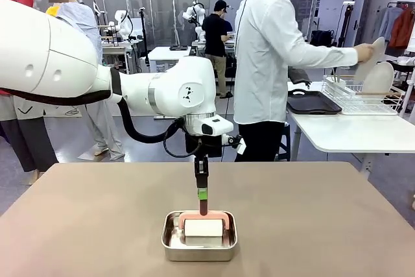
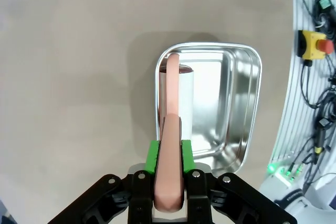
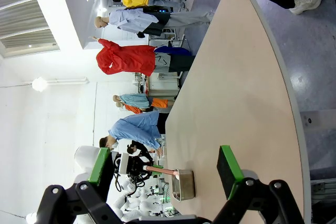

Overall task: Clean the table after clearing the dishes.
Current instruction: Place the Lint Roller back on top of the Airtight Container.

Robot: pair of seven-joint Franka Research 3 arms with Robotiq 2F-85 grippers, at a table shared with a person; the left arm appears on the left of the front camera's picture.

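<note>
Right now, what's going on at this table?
The left gripper is shut on the pink handle of a white roller that sits in a small steel pan on the brown table. The right gripper hangs open off to the side, holding nothing. Behind, a person stands at a white side table, setting a white plate into a dish rack beside a dark tray.

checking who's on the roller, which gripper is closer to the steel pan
Left. The left gripper hangs right above the steel pan, shut on the pink-handled roller resting in it. The right gripper stands open, far off across the table.
</note>
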